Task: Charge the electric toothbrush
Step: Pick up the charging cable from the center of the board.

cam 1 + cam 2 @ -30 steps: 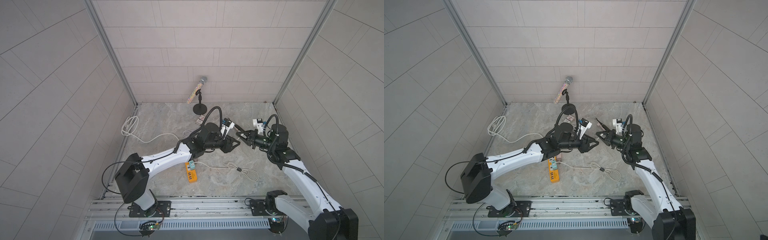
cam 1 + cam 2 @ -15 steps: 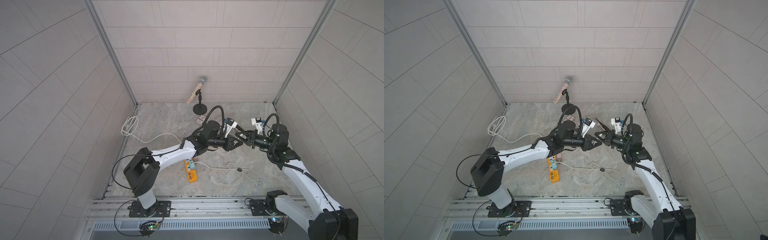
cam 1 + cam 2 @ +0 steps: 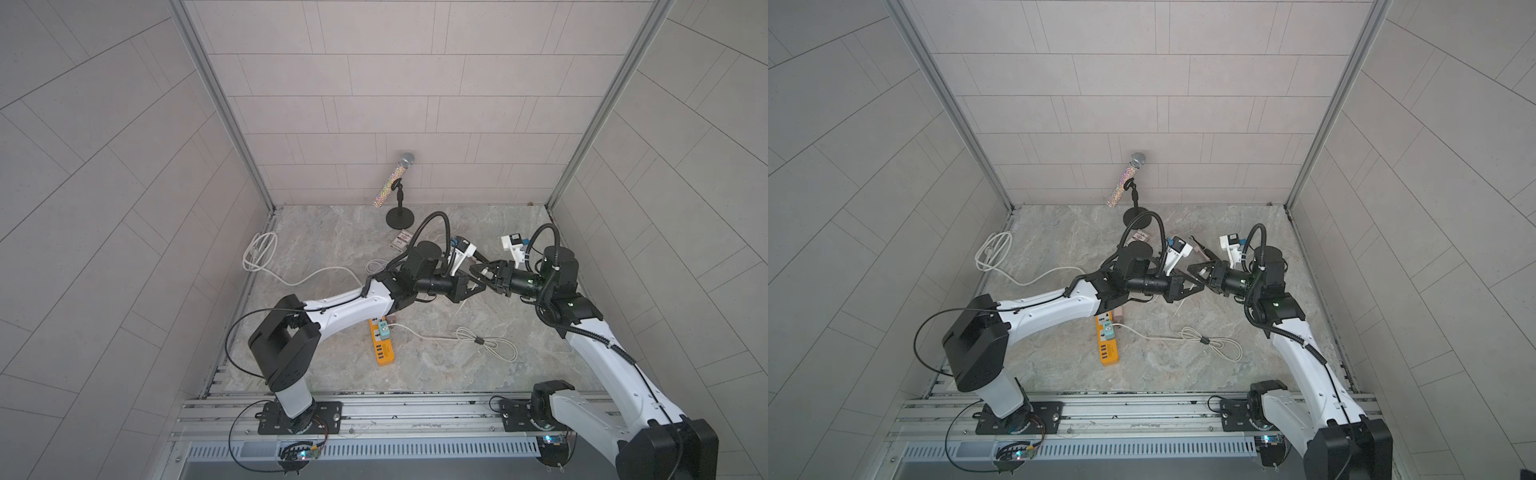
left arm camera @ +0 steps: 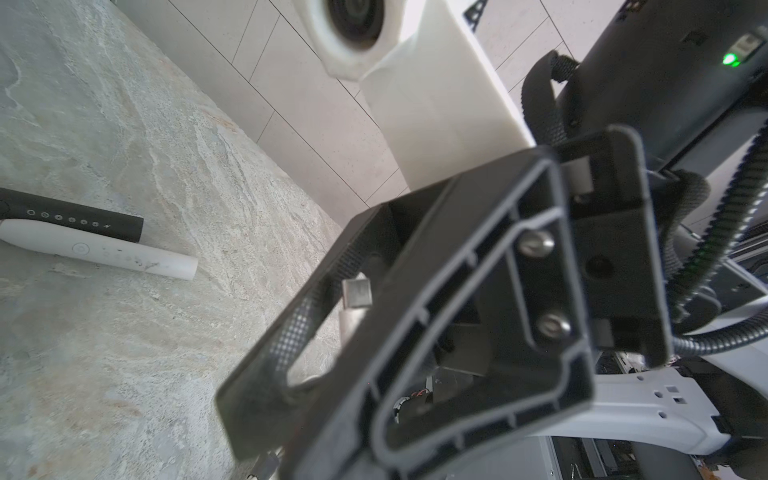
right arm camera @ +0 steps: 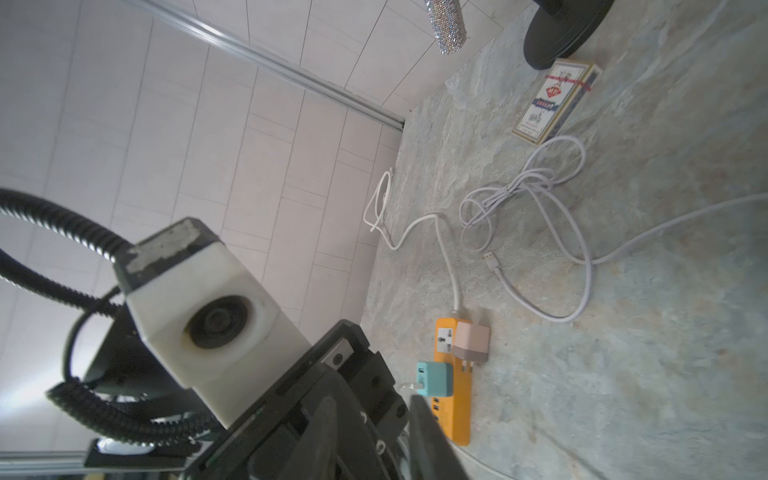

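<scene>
Both arms are stretched over the middle of the tabletop (image 3: 436, 374), tips met nose to nose above it. On the left gripper (image 3: 478, 287) the fingers are closed. On the right gripper (image 3: 482, 274) they are parted, and in the right wrist view the power strip (image 5: 455, 399) is seen to the right of them.

A metal plug (image 4: 356, 291) on a white cable end is caught in the left wrist view, sitting between black fingers (image 4: 299, 328) just where the two grippers meet. The closed left fingers are taken to be on that plug end, but the contact itself is hidden. The cable (image 3: 486, 343) is seen dropping from the meeting point to the tabletop. It is looped and tied near the right arm, then led back to a teal charger (image 3: 384, 331) sitting on the orange strip.

Two handles are shown lying flat on the tabletop in the left wrist view: a white toothbrush (image 4: 104, 253) and a black toothbrush (image 4: 75, 216), side by side, touching or nearly so. In a top view the black one (image 3: 1202, 248) is placed behind the grippers, toward the back wall, between the two wrist cameras. Both are well clear of the fingers.

- A pink charger (image 5: 471, 343) is rested against the strip.
- A second cable (image 5: 528, 187) is coiled loose between the strip and a card box (image 5: 552, 99).
- A microphone (image 3: 399, 178) is clipped in its stand at the back.
- The strip's cord (image 3: 259, 253) is coiled by the left wall.
</scene>
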`<act>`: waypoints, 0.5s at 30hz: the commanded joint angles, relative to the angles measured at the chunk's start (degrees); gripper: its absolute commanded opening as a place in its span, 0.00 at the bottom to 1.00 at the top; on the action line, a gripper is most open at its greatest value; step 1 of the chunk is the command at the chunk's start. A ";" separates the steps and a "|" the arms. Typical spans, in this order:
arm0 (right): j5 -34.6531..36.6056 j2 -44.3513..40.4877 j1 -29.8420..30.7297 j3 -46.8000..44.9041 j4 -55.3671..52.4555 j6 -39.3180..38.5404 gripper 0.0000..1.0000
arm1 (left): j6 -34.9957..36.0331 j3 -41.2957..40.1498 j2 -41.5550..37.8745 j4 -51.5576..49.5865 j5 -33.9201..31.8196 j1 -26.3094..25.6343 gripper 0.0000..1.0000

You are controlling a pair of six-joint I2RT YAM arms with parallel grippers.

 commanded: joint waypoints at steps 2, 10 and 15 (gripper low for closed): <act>2.51 -3.34 -1.16 2.61 -3.05 -0.99 0.40 | 4.06 -0.69 -2.75 -0.42 -0.65 -0.15 0.00; 4.90 -3.59 -1.58 5.42 -10.86 -4.80 0.34 | 10.31 -0.09 -4.73 -7.95 -3.73 -0.24 0.00; 2.07 -1.77 -1.44 5.24 -9.32 -3.39 0.32 | 12.49 1.44 -4.61 -10.70 -4.83 -0.73 0.00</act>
